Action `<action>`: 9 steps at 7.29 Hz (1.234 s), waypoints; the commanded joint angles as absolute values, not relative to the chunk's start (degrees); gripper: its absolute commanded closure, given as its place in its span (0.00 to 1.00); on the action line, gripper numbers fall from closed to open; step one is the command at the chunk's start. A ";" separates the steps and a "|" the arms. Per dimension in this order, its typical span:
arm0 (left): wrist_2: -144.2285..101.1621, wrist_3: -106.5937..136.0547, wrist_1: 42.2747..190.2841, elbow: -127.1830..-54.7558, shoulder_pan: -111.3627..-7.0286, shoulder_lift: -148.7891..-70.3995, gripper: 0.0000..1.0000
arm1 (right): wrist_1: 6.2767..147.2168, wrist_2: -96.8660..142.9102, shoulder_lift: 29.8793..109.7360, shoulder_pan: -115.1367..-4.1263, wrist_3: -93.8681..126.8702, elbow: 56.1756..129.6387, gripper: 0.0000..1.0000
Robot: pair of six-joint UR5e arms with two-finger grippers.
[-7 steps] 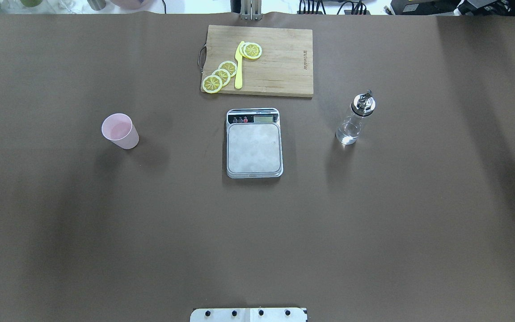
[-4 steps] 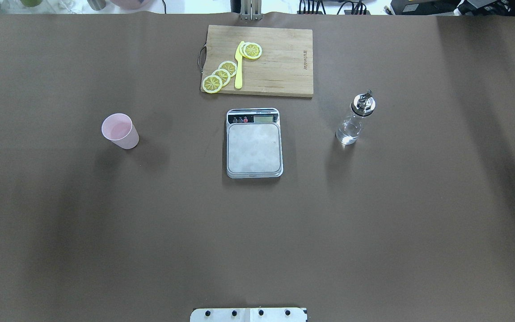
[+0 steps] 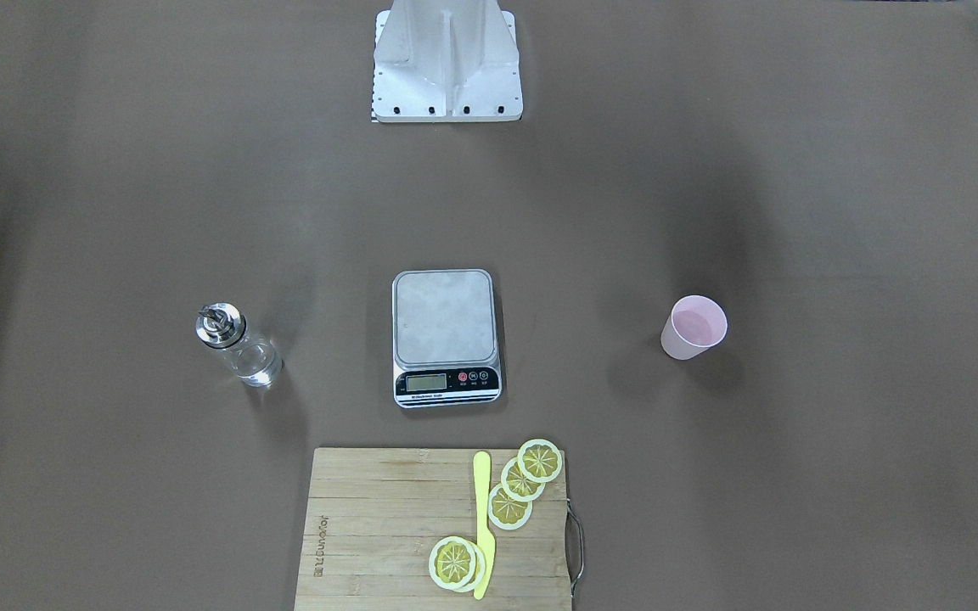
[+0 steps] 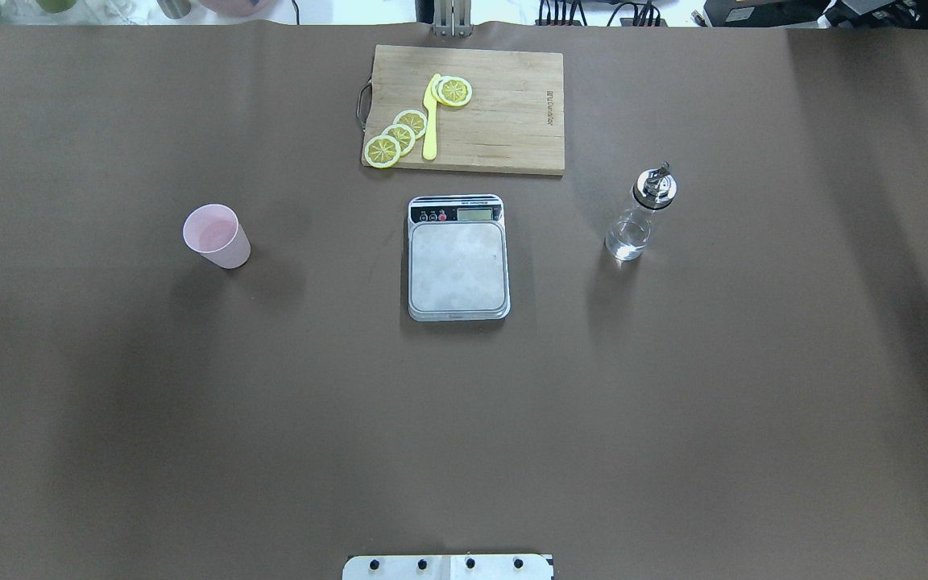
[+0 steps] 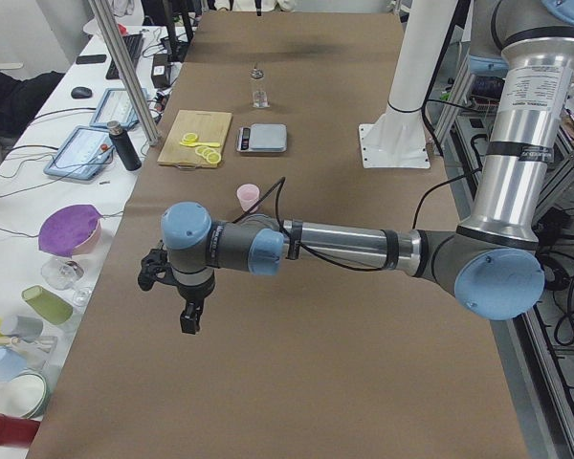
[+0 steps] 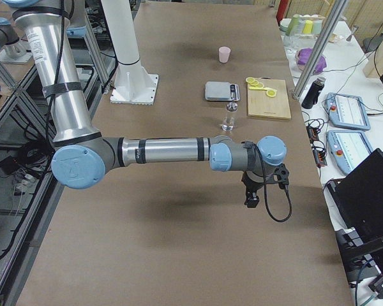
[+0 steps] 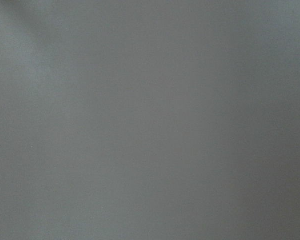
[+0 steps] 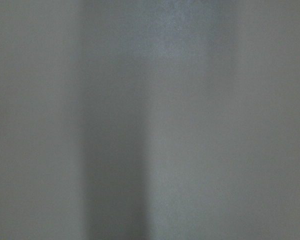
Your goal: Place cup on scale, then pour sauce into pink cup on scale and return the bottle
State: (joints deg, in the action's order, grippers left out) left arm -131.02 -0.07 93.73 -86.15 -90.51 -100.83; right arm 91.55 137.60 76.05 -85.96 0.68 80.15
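Observation:
The pink cup (image 4: 216, 235) stands upright on the brown table, left of the scale (image 4: 457, 266), whose steel platform is bare. The clear bottle (image 4: 640, 216) with a metal spout stands upright right of the scale; clear sauce shows in its base. In the front-facing view the cup (image 3: 693, 327) is right, the scale (image 3: 445, 318) middle, the bottle (image 3: 234, 344) left. My left gripper (image 5: 187, 320) hangs over the table's left end, far from the cup (image 5: 248, 197). My right gripper (image 6: 250, 201) hangs over the right end, short of the bottle (image 6: 228, 118). I cannot tell whether either is open. Both wrist views show only blurred grey.
A wooden cutting board (image 4: 504, 113) with several lemon slices (image 4: 399, 133) and a yellow knife (image 4: 430, 121) lies beyond the scale. The robot's base plate (image 4: 448, 567) is at the near edge. Cups, bowls and tablets (image 5: 77, 153) sit on a side bench.

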 commanded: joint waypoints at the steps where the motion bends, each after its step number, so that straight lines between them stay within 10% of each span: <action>1: -123.38 6.61 93.61 -87.79 -81.70 -107.20 0.01 | 91.23 137.46 76.11 -85.96 0.62 80.16 0.00; 5: -123.13 34.45 86.74 -100.45 -64.02 -111.00 0.01 | 91.23 137.37 76.03 -85.78 0.70 80.24 0.00; 9: -122.61 49.66 91.65 -96.17 -53.70 -113.47 0.02 | 91.23 137.29 75.94 -85.61 0.70 80.16 0.00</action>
State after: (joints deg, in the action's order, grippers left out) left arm -122.65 48.41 89.63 -97.96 -54.67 -113.37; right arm 91.23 137.29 75.94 -85.63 0.70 80.17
